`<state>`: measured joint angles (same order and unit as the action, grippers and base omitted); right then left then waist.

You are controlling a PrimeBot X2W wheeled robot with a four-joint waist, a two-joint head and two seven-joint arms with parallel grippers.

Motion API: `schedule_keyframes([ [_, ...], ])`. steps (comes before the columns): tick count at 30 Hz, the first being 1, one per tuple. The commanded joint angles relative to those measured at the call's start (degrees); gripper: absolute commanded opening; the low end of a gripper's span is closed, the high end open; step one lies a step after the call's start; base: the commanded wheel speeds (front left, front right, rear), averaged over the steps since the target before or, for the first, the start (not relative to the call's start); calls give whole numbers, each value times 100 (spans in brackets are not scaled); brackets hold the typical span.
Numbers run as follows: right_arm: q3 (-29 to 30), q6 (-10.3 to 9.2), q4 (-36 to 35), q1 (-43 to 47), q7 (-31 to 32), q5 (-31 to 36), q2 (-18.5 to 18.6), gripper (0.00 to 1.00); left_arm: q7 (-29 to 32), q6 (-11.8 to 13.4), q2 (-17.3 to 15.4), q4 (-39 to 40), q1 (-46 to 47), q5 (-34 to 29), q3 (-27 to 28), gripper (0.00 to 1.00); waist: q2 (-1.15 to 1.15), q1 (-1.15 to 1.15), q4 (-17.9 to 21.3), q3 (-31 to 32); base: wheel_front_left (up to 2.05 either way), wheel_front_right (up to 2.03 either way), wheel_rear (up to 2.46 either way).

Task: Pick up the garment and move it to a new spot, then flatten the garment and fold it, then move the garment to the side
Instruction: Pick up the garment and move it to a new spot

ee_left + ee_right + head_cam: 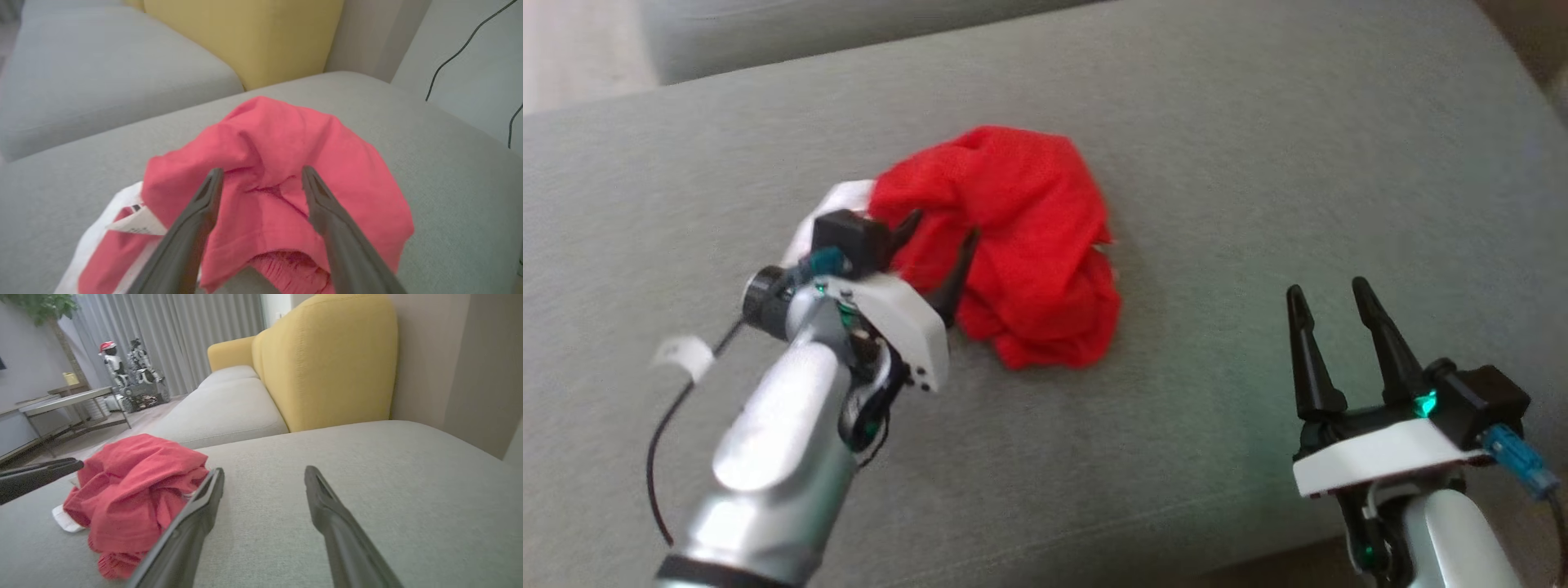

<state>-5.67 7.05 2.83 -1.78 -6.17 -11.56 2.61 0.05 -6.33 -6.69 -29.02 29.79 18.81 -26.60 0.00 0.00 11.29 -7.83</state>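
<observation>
A crumpled red garment (1021, 237) with a white part at its left edge lies bunched on the grey sofa cushion (1258, 163). My left gripper (938, 237) hovers over the heap's left side, jaws open, fingers spread above the cloth with nothing pinched. In the left wrist view the garment (282, 163) lies under the open left gripper (261, 175), and a white label (137, 222) shows at its lower left. My right gripper (1330, 296) stands open over bare cushion to the garment's right. In the right wrist view the garment (130, 490) sits left of the right gripper (263, 475).
A yellow sofa back (327, 359) rises behind the cushion, with another grey seat (229, 412) beyond. A low table (69, 402) and small robots (130, 371) stand on the floor far off. A black cable (461, 45) hangs along the wall. The cushion's front edge (1160, 563) is near.
</observation>
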Motion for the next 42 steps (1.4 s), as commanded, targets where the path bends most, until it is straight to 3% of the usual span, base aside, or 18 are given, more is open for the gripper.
schedule_keyframes([
  [1, -172, 44, -131, -254, -114, -75, 27, 100, 78, -27, -86, -83, 469, 127, 236, 100, 0, 0, 357, -152, 0, 0, 0],
  [7, -148, 44, 67, -251, -296, -223, 27, 100, 334, -77, -103, -1026, 998, 428, 276, 100, 0, 0, 664, -209, 0, 0, 0],
  [8, -150, 44, 98, -253, -320, -238, 27, 100, 357, -83, -104, -1148, 1071, 458, 263, 94, 0, 0, 689, -211, 0, 0, 0],
  [9, -149, 44, 125, -258, -342, -251, 27, 100, 347, -88, -107, -1238, 1141, 487, 251, 21, 0, 0, 710, -214, 0, 0, 0],
  [10, -152, 44, 151, -264, -360, -263, 27, 100, 330, -94, -110, -1307, 1200, 518, 230, 0, 0, 0, 723, -211, 0, 0, 0],
  [14, -109, 44, 219, -258, -414, -283, 27, 100, 108, -109, -152, -1221, 1447, 601, 84, 0, 0, 0, 692, -174, 0, 0, 0],
  [21, -66, 44, 267, -215, -433, -318, 27, 100, -178, -113, -398, -382, 2004, 773, -127, 0, 0, 0, 411, -42, 0, 0, 0],
  [27, -19, 44, 270, -155, -420, -317, 27, 100, -125, -72, -881, 483, 2361, 814, 32, 0, 0, 0, 65, 143, 0, 0, 0],
  [35, 94, 44, 135, 20, -305, -233, 27, 100, -1, 328, -1570, 1274, 2359, 771, 516, 0, 0, 0, -820, 314, 0, 0, 0],
  [42, 156, 44, -51, 57, -168, -164, 27, 100, 48, 471, -2209, 1233, 2413, 736, 905, 0, 0, 0, -1725, 314, 0, 0, 0],
])
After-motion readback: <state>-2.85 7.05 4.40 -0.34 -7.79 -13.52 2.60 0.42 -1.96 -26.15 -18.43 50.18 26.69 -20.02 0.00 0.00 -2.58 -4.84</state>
